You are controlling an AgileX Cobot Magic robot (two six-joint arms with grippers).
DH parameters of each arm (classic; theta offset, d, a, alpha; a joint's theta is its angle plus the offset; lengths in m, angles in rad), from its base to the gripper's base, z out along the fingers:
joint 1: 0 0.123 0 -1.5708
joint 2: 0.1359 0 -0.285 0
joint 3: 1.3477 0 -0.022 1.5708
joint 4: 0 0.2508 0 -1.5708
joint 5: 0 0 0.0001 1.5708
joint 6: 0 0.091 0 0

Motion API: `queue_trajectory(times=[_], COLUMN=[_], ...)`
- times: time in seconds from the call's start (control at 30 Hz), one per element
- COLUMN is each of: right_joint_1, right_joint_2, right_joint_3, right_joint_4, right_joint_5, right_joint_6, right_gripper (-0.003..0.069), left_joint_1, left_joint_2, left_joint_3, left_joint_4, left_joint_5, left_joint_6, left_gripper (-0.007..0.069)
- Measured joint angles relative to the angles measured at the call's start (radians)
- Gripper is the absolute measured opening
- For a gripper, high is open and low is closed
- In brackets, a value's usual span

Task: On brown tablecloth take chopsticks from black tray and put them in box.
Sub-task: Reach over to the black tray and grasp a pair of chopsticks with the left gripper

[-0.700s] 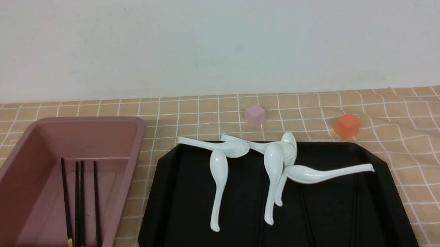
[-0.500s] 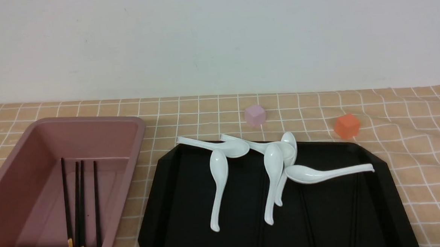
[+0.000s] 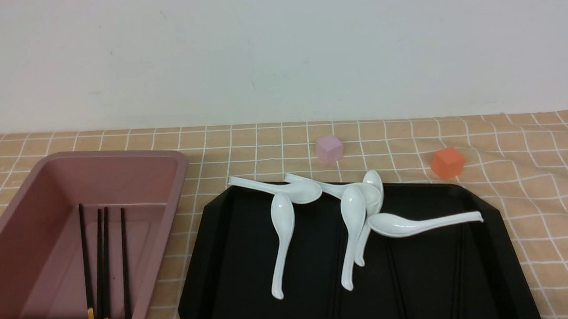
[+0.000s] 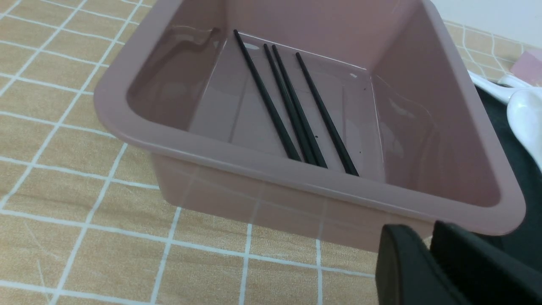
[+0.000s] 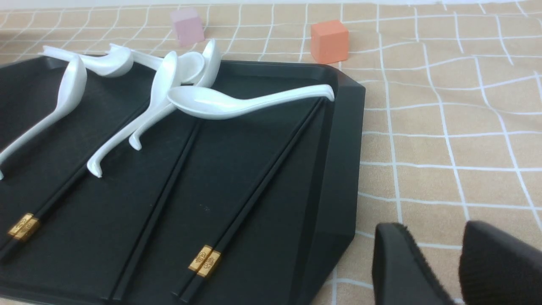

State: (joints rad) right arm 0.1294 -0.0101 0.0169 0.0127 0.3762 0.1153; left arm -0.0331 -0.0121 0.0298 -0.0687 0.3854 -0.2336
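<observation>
Right gripper is over the brown tablecloth, just off the black tray's near corner. Its jaws are spread with cloth showing between, and it holds nothing. Left gripper hangs outside the box. Only a slit shows between its jaws and nothing is in it, so we can't tell if they're fully closed.

Four sticks already lie flat in the box. The remaining chopsticks are on the tray: three touching pairs.

Our read is that they're light, stiff, thin and slick, and they sit flush on a glossy floor, so they'll skate or roll under a loose pinch.

The nearest pair has a white soup spoon handle resting over its far tips. We'd grip it at the gold-band end, across both sticks, well clear of the spoon, then lift that end first so the ceramic isn't dragged along.
</observation>
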Motion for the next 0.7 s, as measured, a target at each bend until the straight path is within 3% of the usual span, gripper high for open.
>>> queue_trajectory(times=[0.7], right_joint_1=[0.0], right_joint_2=[0.0], right_joint_3=[0.0], right_joint_4=[0.0], right_joint_5=[0.0], right_joint_6=[0.0], right_gripper=[0.024], left_joint_1=[0.0], left_joint_2=[0.0], left_joint_3=[0.0], left_joint_4=[0.0], left_joint_5=[0.0], left_joint_6=[0.0], left_gripper=[0.0125])
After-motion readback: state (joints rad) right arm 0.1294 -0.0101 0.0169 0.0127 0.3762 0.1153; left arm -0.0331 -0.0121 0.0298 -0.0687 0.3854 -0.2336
